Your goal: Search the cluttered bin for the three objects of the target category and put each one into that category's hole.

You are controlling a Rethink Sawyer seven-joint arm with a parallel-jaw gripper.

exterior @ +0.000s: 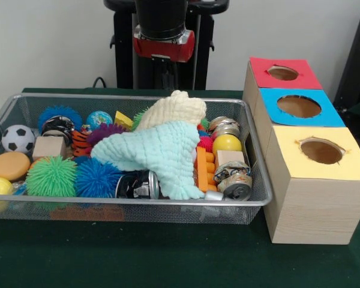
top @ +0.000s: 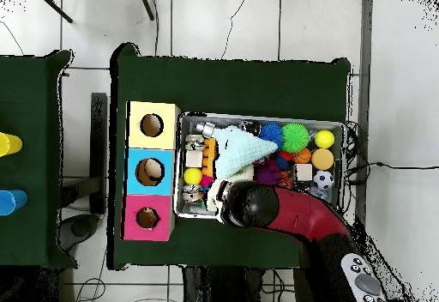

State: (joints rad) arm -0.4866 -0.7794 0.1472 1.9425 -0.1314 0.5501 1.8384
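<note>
The silver wire-mesh bin (exterior: 138, 204) stands on the green table, full of toys; it also shows in the overhead view (top: 257, 117). A mint-green cloth (exterior: 159, 153) and a cream cloth (exterior: 175, 110) lie over its middle. No yellow duck or brown monkey shows; an orange and black striped toy (exterior: 79, 141) peeks out by the cloth. The red-topped hole (exterior: 282, 72) is at the far end of the wooden box, also in the overhead view (top: 147, 218). My gripper (exterior: 165, 77) hangs under the red wrist behind the bin's far rim; its state is unclear.
Blue-topped hole (exterior: 299, 106) and yellow-topped hole (exterior: 321, 150) sit beside the red one. The bin holds spiky balls (exterior: 51, 176), drink cans (exterior: 138, 185), a soccer ball (exterior: 17, 138), wooden blocks (exterior: 49, 146) and a yellow ball (exterior: 227, 143).
</note>
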